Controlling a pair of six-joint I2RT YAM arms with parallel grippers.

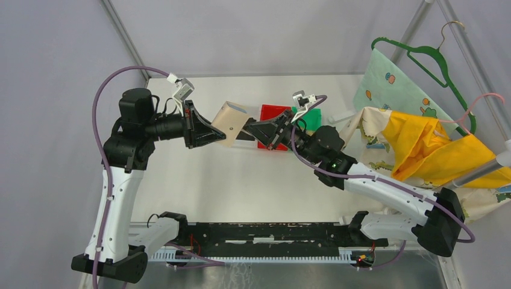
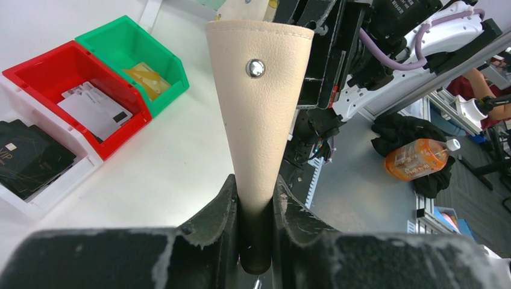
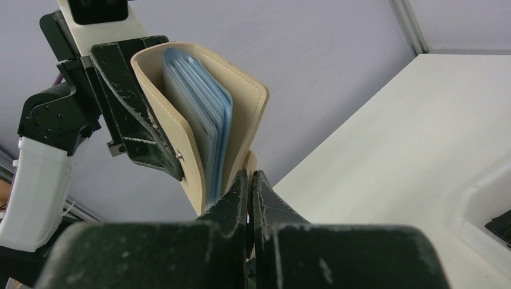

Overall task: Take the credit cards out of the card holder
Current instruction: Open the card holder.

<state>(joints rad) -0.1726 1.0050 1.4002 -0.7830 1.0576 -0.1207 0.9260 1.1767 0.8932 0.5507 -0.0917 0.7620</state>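
Card holder (image 2: 259, 108) hangs in the air: left gripper (image 2: 256, 186) squeezes one edge, right gripper (image 3: 250, 177) is pinched shut on its small tab (image 3: 249, 160).

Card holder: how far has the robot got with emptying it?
Partly. Some cards already lie in the red bin and white bin. Left gripper and right gripper hold the card holder open in the air. Its blue sleeves look thick, so more cards probably remain.
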